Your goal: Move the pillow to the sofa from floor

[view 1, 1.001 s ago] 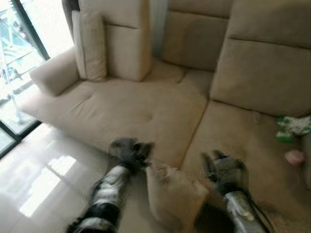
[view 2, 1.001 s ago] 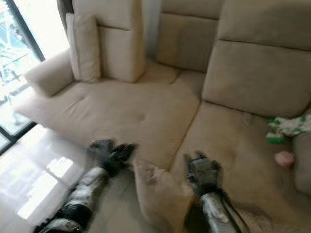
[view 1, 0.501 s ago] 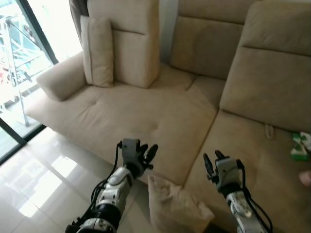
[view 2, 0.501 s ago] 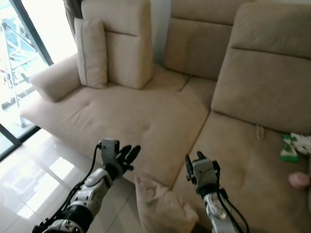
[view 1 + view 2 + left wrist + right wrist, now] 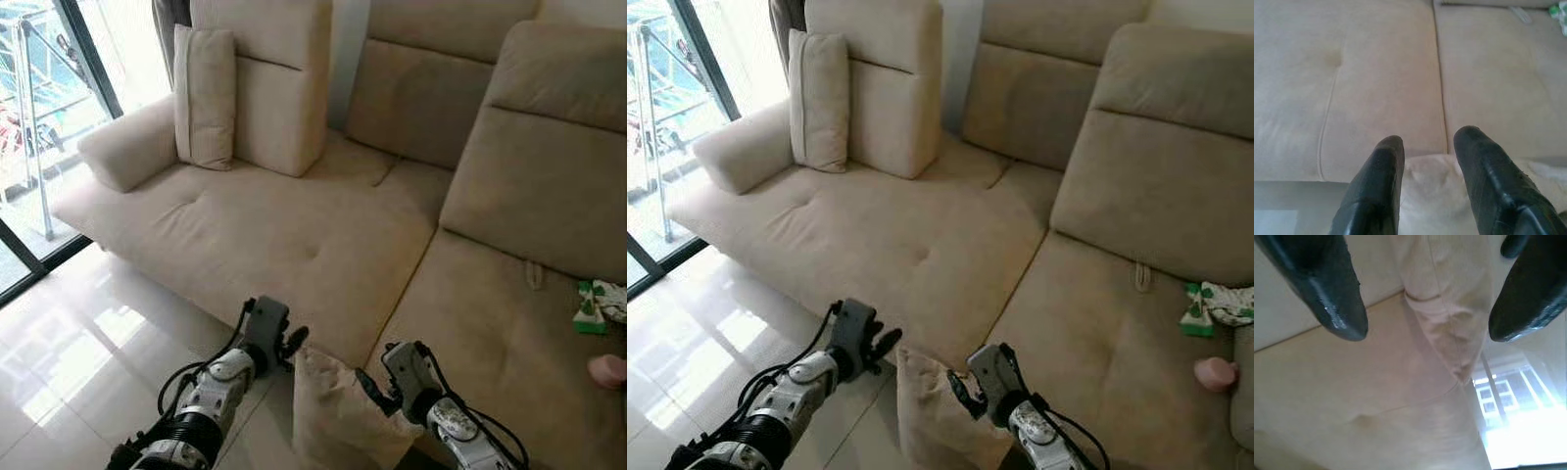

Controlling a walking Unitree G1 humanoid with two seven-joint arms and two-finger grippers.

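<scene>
A beige pillow (image 5: 333,416) stands on the floor, leaning against the front of the beige sofa (image 5: 294,225). My left gripper (image 5: 291,345) is at the pillow's upper left corner, open; in the left wrist view its fingers (image 5: 1382,171) straddle the pillow's top edge (image 5: 1432,193). To the pillow's upper right, my right gripper (image 5: 370,388) is open and touching or nearly touching the fabric. Between its fingers (image 5: 1337,293) in the right wrist view lies a seamed corner of the pillow (image 5: 1442,279).
A second beige pillow (image 5: 204,98) leans upright by the sofa's left armrest. A green-and-white item (image 5: 598,302) and a pink thing (image 5: 609,369) lie on the right seat. A glass door (image 5: 39,108) is at the left, above the glossy tiled floor (image 5: 78,343).
Both grippers have dropped and closed in on the pillow's top corners from either side. The camera has shifted slightly and the blur is gone.
</scene>
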